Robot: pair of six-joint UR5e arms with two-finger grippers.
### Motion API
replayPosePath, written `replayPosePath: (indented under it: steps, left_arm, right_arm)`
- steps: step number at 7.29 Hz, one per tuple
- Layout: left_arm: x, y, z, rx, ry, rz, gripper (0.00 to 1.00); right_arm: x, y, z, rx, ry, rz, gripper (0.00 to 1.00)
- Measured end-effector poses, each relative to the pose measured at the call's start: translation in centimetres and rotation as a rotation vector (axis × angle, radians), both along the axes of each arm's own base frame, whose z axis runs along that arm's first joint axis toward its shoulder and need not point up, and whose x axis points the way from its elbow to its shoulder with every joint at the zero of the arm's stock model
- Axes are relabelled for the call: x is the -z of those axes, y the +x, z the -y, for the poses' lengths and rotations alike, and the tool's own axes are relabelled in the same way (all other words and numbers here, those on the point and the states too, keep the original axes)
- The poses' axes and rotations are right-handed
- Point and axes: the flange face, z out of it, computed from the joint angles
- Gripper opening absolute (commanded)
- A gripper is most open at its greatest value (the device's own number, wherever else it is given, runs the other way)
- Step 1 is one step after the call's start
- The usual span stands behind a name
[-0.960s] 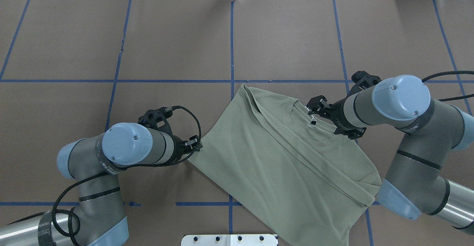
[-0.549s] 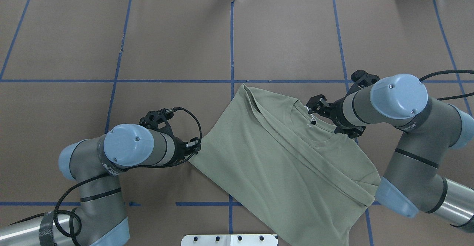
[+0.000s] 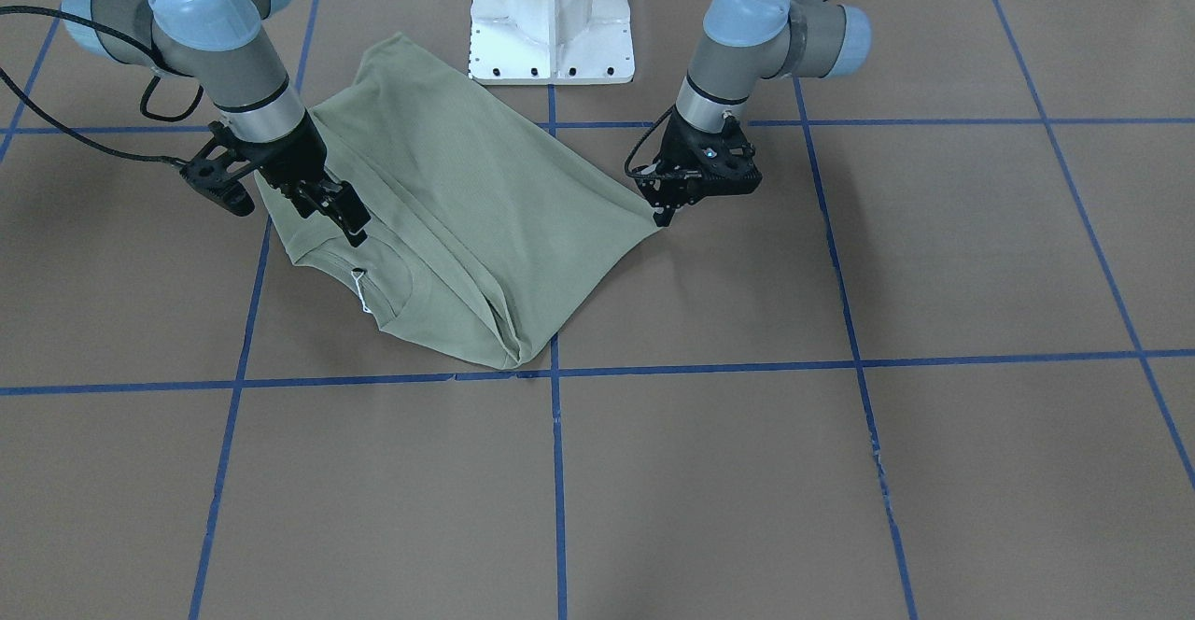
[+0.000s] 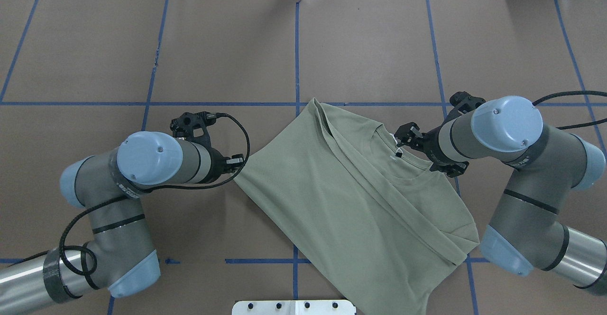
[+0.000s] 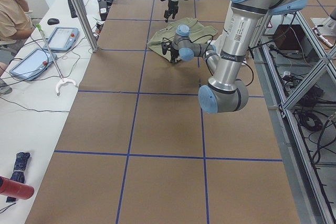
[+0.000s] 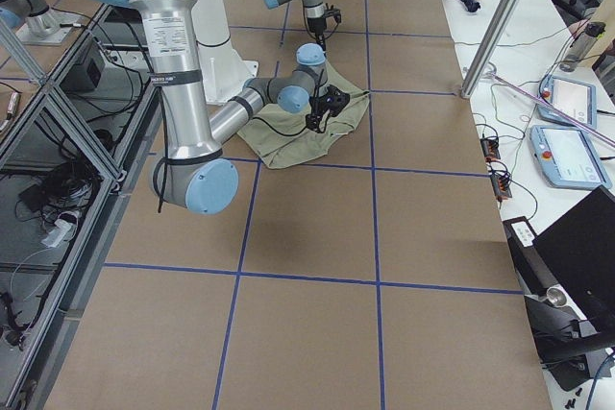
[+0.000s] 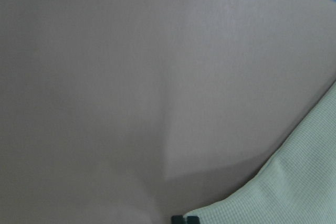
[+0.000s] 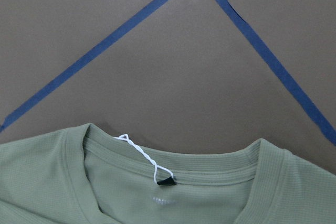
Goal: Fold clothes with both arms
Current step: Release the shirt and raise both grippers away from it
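Observation:
The clothes are one sage-green shirt (image 4: 351, 201) lying folded and slanted on the brown table, its ribbed collar (image 8: 173, 169) and white tag string (image 8: 142, 156) facing up. My left gripper (image 4: 237, 163) is shut on the shirt's left corner (image 3: 644, 223). Two black fingertips show at the fabric edge in the left wrist view. My right gripper (image 4: 404, 139) hangs just above the collar's edge near the shoulder (image 3: 350, 223). Its fingers look apart and hold nothing. No finger shows in the right wrist view.
The white pedestal base (image 3: 553, 18) stands just beside the shirt. Blue tape lines (image 4: 296, 44) cross the brown table. In the left side view a person (image 5: 10, 14) sits at a side bench with tablets (image 5: 31, 61).
My left gripper has moved left and away from the base, dragging the shirt's corner with it. The whole shirt has shifted and turned slightly. The right gripper has barely moved.

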Motion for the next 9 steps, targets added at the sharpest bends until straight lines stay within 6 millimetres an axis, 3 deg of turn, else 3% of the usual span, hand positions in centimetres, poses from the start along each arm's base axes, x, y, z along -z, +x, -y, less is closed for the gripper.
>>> replayPosePath:
  steps: [1, 3, 6, 7, 8, 9]
  left_arm:
    - [-0.6, -1.1, 3.2, 0.020, 0.055, 0.037, 0.00]
    - [-0.3, -2.0, 12.2, 0.105, 0.123, 0.050, 0.00]
    - [1.0, 0.6, 25.7, 0.223, 0.183, -0.018, 0.00]
    - [1.2, 0.6, 28.6, 0.247, 0.192, -0.027, 0.55]
    - [1.6, 0.3, 29.7, 0.257, 0.199, -0.036, 0.66]
    - [1.9, -0.6, 29.5, 0.258, 0.214, -0.058, 0.66]
  right_arm:
    - [0.1, 0.0, 0.0, -0.002, 0.002, 0.001, 1.00]
    - [0.5, 0.3, 0.3, -0.034, 0.028, -0.004, 1.00]
    - [1.6, 0.8, 0.5, -0.069, 0.064, 0.001, 1.00]
    - [2.3, 0.8, 0.6, -0.075, 0.074, 0.010, 1.00]
    - [3.1, 0.9, 0.7, -0.087, 0.088, 0.020, 1.00]
    - [3.5, 0.9, 0.7, -0.095, 0.102, 0.022, 1.00]
